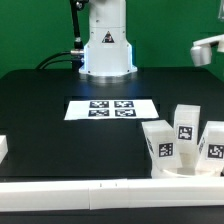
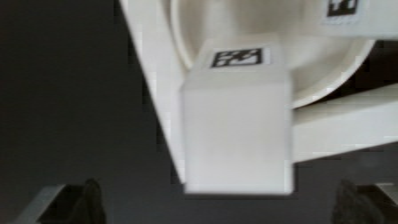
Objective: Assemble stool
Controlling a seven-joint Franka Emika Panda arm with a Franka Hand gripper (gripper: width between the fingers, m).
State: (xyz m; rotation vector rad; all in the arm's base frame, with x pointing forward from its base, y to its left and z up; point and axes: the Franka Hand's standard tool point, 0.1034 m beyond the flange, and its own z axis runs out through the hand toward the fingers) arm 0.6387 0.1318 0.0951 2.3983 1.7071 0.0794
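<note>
Okay, gripper [image 2: 217,203] jaws stand wide apart, nothing between them; we see both fingertips [image 2: 71,203] as dark stubs flanking the near end of one leg [image 2: 237,135] in the wrist view.

Key relation: that leg lies straight ahead of the gripper, its near end roughly centred between the open fingers; its long axis runs away from the jaws toward 12 o'clock, tilted slightly toward 11; so the fingers straddle its width, not its length. We judge a straight descent would close across the narrow faces; no big yaw correction looks needed. We cannot tell height above the part from this view.

Beyond the leg sits the round seat [image 2: 178,60]; the leg lies over or against its rim, far end pointing in toward the disc; a tag [image 2: 238,58] shows at that far end. Whether the leg is seated in a socket or just leaning, we cannot tell.

In the exterior view the stool parts cluster at about 4 o'clock on the black table [image 1: 50,140]; legs [image 1: 184,124] stand upright around the seat, against the white border bar [image 1: 90,193]; marker board [image 1: 111,108] lies mid-table, well apart. Only one arm, so no choice of nearer hand.
</note>
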